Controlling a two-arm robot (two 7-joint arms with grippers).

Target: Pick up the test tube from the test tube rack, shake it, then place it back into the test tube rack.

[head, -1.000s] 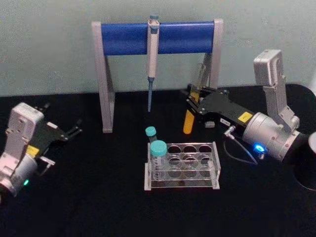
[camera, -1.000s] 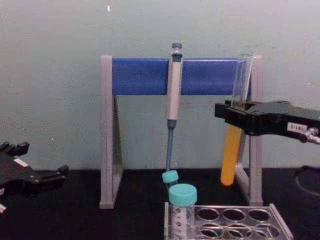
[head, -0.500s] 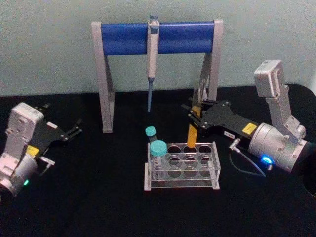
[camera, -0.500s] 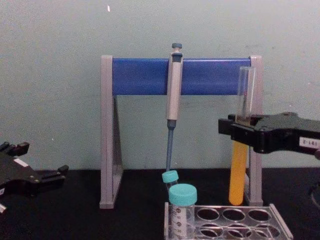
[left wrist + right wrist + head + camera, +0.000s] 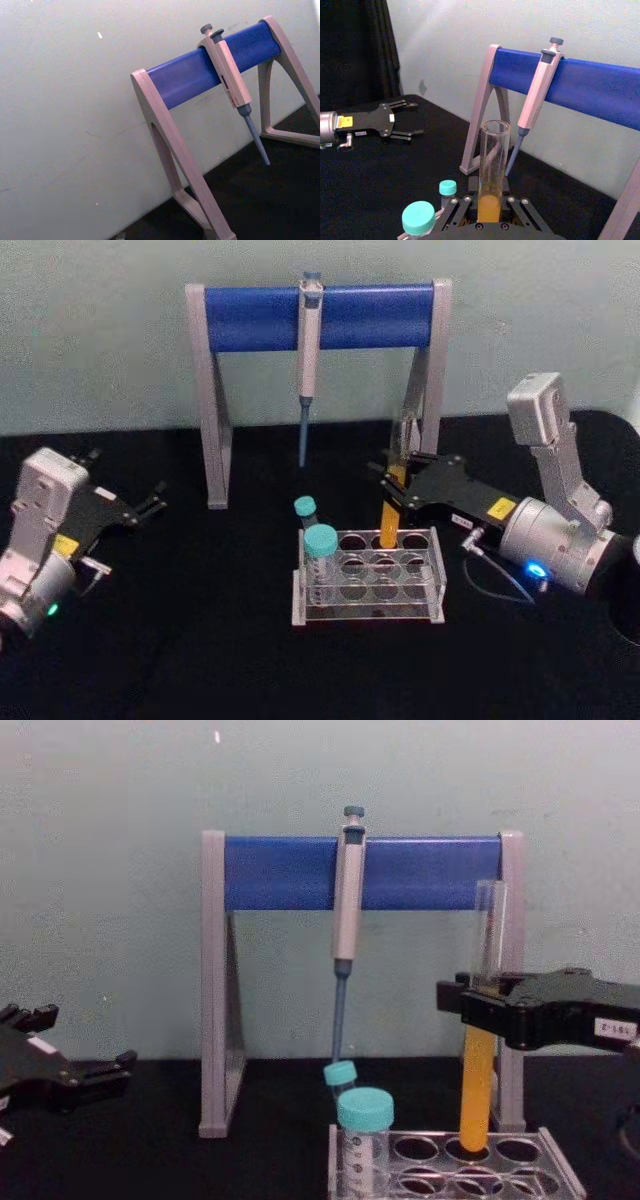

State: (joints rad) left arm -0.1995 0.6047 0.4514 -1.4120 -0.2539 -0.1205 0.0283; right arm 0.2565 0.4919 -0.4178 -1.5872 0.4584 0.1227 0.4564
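My right gripper (image 5: pixel 394 483) is shut on the test tube (image 5: pixel 389 516), a slim clear tube holding orange-yellow liquid. It grips the tube at mid-height and keeps it upright. The tube's rounded bottom dips into the middle hole of the back row of the test tube rack (image 5: pixel 368 610). In the chest view the test tube (image 5: pixel 477 1085) reaches just into the rack (image 5: pixel 558 1170) below the right gripper (image 5: pixel 470 1008). The right wrist view looks down on the open tube mouth (image 5: pixel 494 128). My left gripper (image 5: pixel 152 504) rests open at the far left, well away from the rack.
Two teal-capped vials (image 5: pixel 320 552) (image 5: pixel 306 512) stand in the rack's left column. Behind the rack a blue-and-grey pipette stand (image 5: pixel 320 316) carries a hanging pipette (image 5: pixel 308 350), whose right leg (image 5: pixel 425 380) is close behind the tube. Black tabletop stretches in front.
My right gripper has come down and toward the rack with the tube. The tube's bottom went from hanging behind the rack to entering a back-row hole. The left arm stayed still.
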